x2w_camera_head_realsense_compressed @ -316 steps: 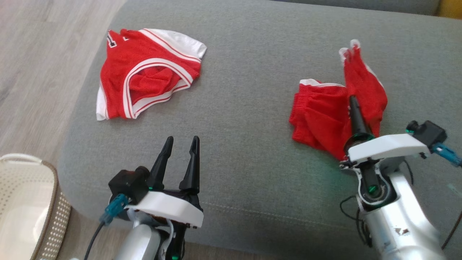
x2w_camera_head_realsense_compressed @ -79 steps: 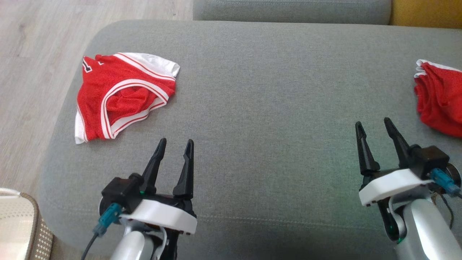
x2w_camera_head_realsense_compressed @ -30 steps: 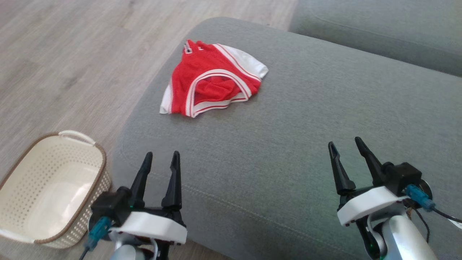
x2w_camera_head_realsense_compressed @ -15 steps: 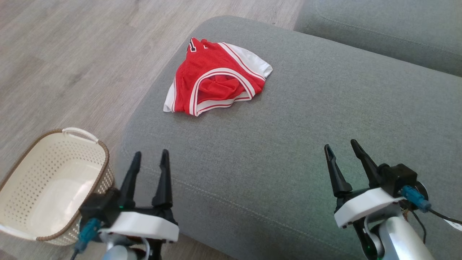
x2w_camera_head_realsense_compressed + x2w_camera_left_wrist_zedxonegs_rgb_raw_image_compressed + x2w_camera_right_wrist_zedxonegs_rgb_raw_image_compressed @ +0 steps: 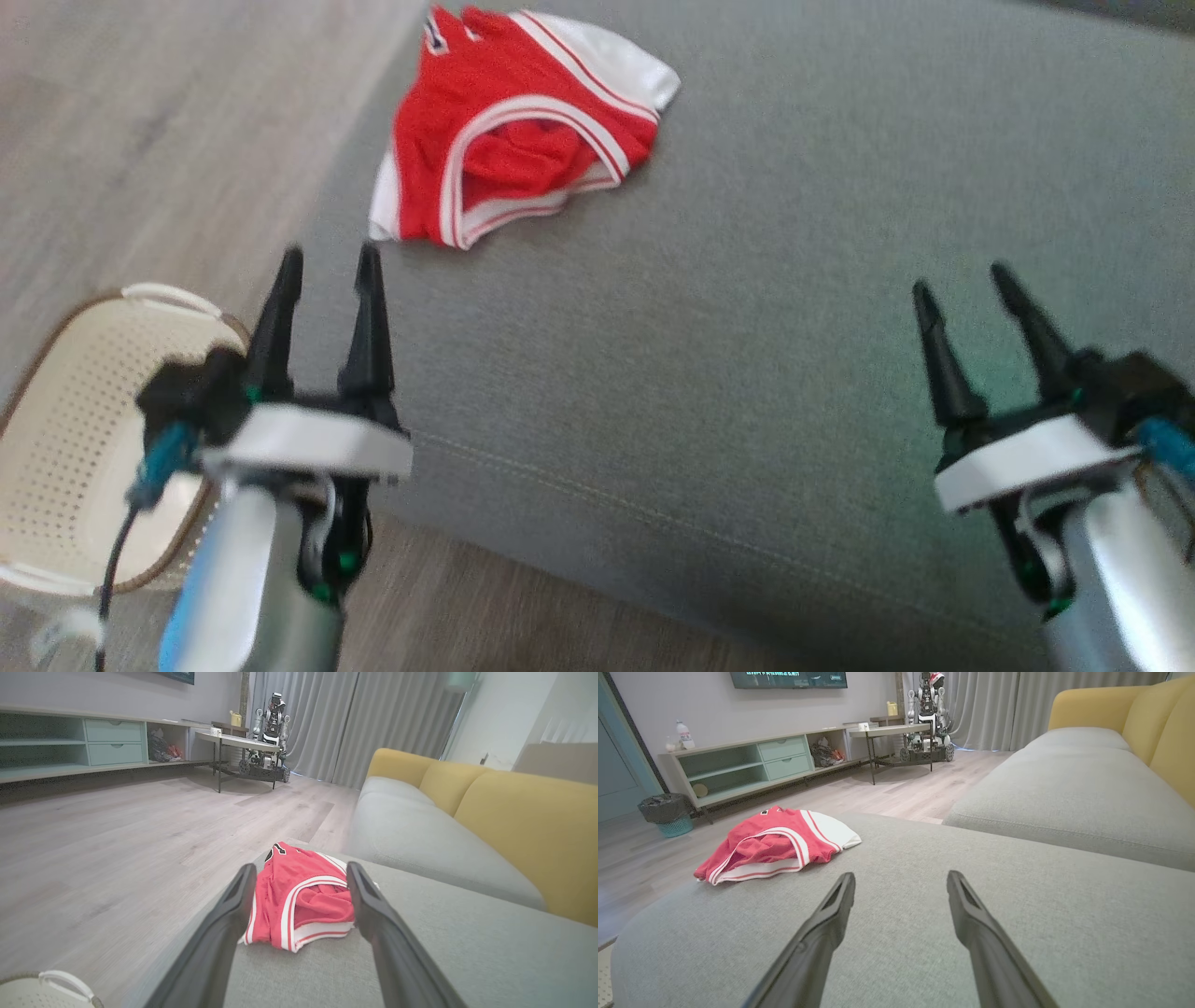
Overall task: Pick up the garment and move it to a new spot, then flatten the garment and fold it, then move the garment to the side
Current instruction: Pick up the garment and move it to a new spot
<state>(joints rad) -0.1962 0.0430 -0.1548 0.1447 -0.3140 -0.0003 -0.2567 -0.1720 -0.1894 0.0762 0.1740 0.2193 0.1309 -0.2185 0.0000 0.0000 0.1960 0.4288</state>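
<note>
The garment (image 5: 509, 131) is a crumpled red jersey with white trim, lying near the left end of the grey sofa seat (image 5: 794, 308). It also appears straight ahead between the fingers in the left wrist view (image 5: 299, 896) and off to the left in the right wrist view (image 5: 775, 842). My left gripper (image 5: 327, 266) is open with nothing in it, over the seat's left front corner, short of the garment's near hem. My right gripper (image 5: 962, 285) is open too, holding nothing, above bare cushion well to the right of the garment.
A cream perforated basket (image 5: 65, 429) stands on the wood floor (image 5: 168, 112) just left of my left arm. Yellow back cushions (image 5: 514, 812) and a second grey seat (image 5: 1069, 788) lie beyond. A low shelf unit, a table and another robot stand across the room.
The head camera has tilted and shifted, so the whole picture slid. My left gripper has come forward and up toward the garment's near edge. The garment lies unchanged.
</note>
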